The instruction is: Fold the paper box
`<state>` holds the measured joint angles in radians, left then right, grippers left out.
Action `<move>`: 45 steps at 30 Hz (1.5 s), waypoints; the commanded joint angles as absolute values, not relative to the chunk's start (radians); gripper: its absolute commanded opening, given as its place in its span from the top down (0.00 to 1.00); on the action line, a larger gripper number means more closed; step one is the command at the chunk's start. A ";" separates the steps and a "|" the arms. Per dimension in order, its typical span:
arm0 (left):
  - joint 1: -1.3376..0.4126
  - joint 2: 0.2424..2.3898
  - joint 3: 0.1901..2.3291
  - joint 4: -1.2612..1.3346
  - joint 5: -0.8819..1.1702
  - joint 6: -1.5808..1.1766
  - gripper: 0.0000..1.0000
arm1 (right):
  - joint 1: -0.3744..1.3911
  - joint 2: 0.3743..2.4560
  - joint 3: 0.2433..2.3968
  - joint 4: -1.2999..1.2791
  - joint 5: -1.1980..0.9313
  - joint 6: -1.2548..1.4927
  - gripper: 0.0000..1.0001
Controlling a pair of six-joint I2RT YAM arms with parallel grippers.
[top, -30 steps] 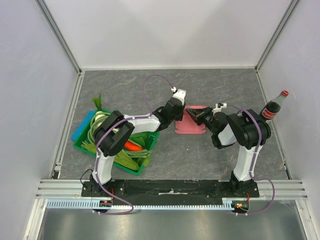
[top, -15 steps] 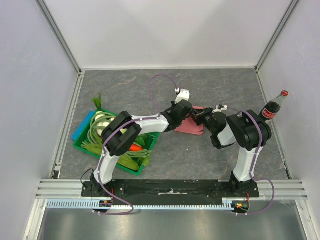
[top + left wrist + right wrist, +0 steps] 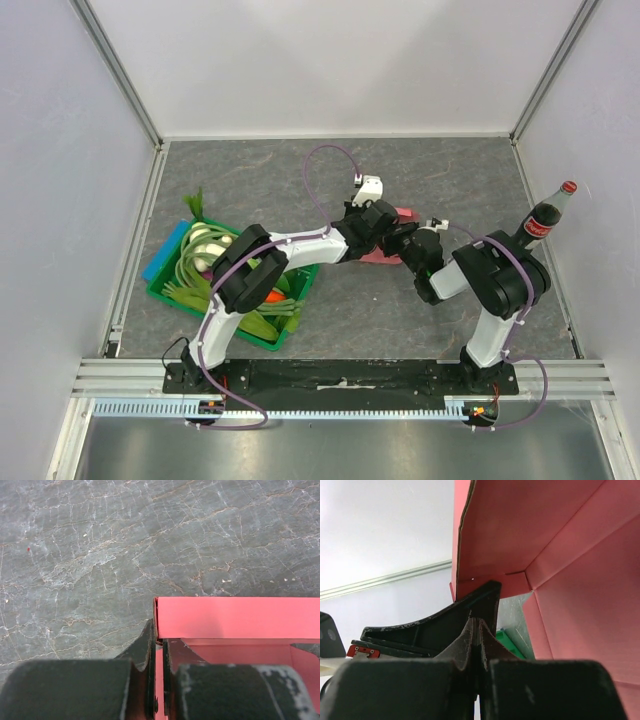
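The pink paper box (image 3: 404, 213) lies mid-table, mostly covered by both grippers in the top view. My left gripper (image 3: 377, 228) is shut on the box's upright left wall. In the left wrist view the thin pink card (image 3: 235, 617) runs between the pinching fingers of that gripper (image 3: 159, 647). My right gripper (image 3: 406, 241) meets it from the right. In the right wrist view its fingers (image 3: 476, 625) are pressed together with no card visible between them. There the box's raised panels (image 3: 545, 540) fill the space above and to the right.
A green crate (image 3: 160, 283) of vegetables sits at the left, under the left arm's elbow. A cola bottle (image 3: 545, 215) stands at the right edge. Grey marbled table (image 3: 450, 170) surrounds the box; white walls enclose the cell.
My left gripper has closed on the box and my right gripper has moved only a little. The box still lies on the table, and is now largely hidden.
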<state>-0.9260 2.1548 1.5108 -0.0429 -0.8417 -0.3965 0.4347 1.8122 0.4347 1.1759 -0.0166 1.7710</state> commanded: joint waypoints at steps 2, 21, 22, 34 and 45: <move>-0.908 2.166 1.556 0.009 -0.933 -0.468 0.98 | 0.479 1.785 0.434 1.103 -0.052 1.769 1.00; -0.868 1.913 0.976 0.779 -0.417 -0.153 0.98 | 0.215 1.441 0.463 0.623 -0.476 1.253 0.29; -0.868 1.910 0.970 0.794 -0.419 -0.147 0.98 | 0.215 1.428 0.460 0.620 -0.456 1.294 0.27; -0.867 1.904 1.034 0.569 -0.491 -0.245 0.86 | 0.290 1.540 0.483 0.807 -0.331 1.557 0.33; -0.839 1.606 0.862 0.420 -0.261 -0.336 0.37 | 0.285 1.517 0.511 0.661 -0.347 1.381 0.31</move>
